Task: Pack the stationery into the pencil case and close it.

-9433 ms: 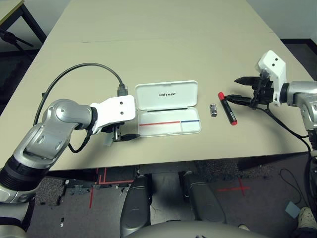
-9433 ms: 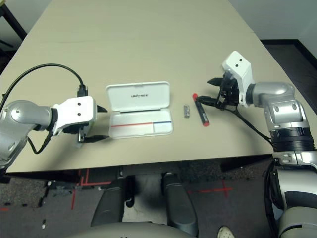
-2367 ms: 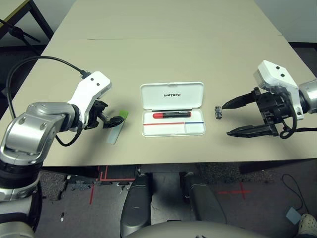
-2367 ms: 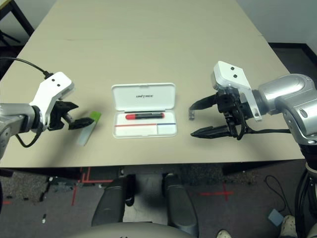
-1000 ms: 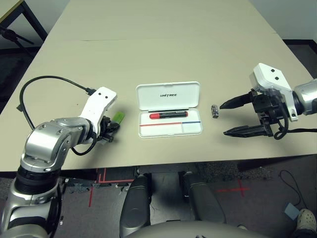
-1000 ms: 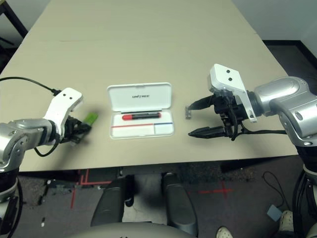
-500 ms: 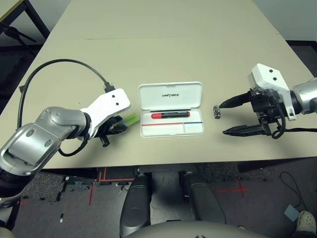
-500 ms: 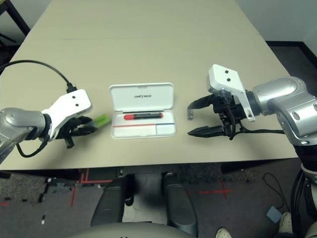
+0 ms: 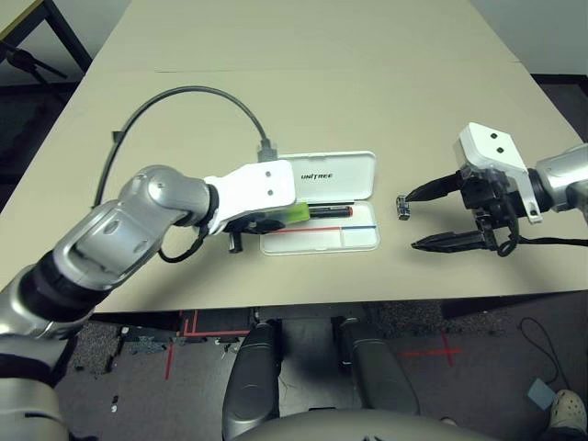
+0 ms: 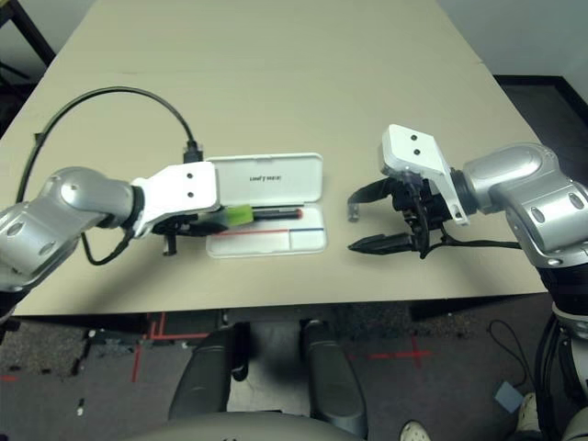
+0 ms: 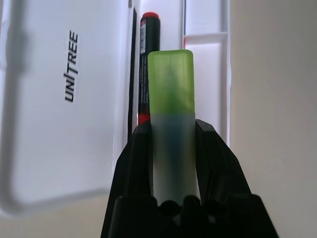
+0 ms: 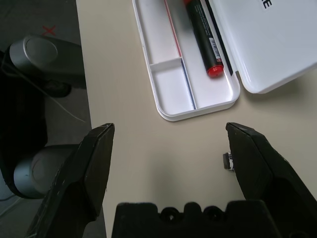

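Observation:
The pencil case (image 9: 342,172) lies open at the table's middle, lid folded back. A red marker (image 9: 329,210) rests in its tray along the hinge side. My left gripper (image 9: 268,220) is shut on the pale green-and-white flat stick (image 11: 171,84), holding it just over the tray's left end, its green tip (image 9: 294,213) beside the marker. The small silver-grey metal piece (image 9: 402,206) lies on the table right of the case. My right gripper (image 9: 415,220) stands open just right of it, one fingertip close to the piece (image 12: 228,161).
A black cable (image 9: 184,92) arcs from my left wrist over the table's left half. The table's front edge (image 9: 367,303) runs close below the case. Bare tabletop stretches behind the case and between the case and my right gripper.
My left arm has swung right with the stick, from left of the case to over the tray's left end. The right gripper has stayed almost still, still open.

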`<state>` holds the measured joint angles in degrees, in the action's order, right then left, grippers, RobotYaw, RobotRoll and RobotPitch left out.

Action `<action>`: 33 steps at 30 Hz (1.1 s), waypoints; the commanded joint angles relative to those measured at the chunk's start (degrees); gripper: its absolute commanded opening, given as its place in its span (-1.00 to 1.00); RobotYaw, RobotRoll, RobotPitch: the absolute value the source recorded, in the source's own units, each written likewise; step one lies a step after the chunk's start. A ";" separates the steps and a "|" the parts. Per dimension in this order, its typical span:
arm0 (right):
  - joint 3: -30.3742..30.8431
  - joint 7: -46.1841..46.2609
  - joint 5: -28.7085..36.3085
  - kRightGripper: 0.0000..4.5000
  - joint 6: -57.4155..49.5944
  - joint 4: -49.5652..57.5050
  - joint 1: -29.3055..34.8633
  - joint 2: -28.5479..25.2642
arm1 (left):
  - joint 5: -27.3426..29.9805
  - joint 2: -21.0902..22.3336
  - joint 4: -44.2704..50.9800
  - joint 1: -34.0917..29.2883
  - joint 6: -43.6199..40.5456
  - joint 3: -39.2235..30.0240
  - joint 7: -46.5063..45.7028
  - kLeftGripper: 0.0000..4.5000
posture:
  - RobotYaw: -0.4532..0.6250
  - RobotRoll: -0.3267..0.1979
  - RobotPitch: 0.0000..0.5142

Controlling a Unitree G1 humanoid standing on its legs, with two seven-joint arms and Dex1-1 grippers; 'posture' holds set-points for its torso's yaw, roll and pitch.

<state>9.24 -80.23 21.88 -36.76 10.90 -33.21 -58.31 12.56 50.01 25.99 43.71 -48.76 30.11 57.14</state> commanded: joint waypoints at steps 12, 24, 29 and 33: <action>1.02 0.02 -1.48 1.00 0.33 0.09 0.07 -0.40 | -4.62 -5.04 -2.20 -1.16 2.63 4.55 3.06 -0.52 | -0.11 0.25 -0.17; 1.17 1.06 -2.16 1.00 0.57 -0.32 -0.62 0.61 | -6.90 -7.78 -4.09 -1.81 2.88 4.83 3.04 -0.52 | -0.12 0.25 -0.15; 1.06 2.72 -2.63 1.00 1.22 -1.30 -1.45 1.86 | -6.86 -8.72 -4.36 -2.23 2.25 4.19 2.70 -0.36 | -0.12 0.25 -0.16; 1.25 2.88 -2.89 1.00 1.93 -2.04 -1.79 2.02 | -6.88 -8.52 -4.17 -2.32 1.70 3.54 2.47 0.29 | -0.12 0.25 -0.17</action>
<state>10.37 -77.44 19.69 -35.50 9.01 -34.69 -56.32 6.40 41.28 21.56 42.12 -46.56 33.87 59.61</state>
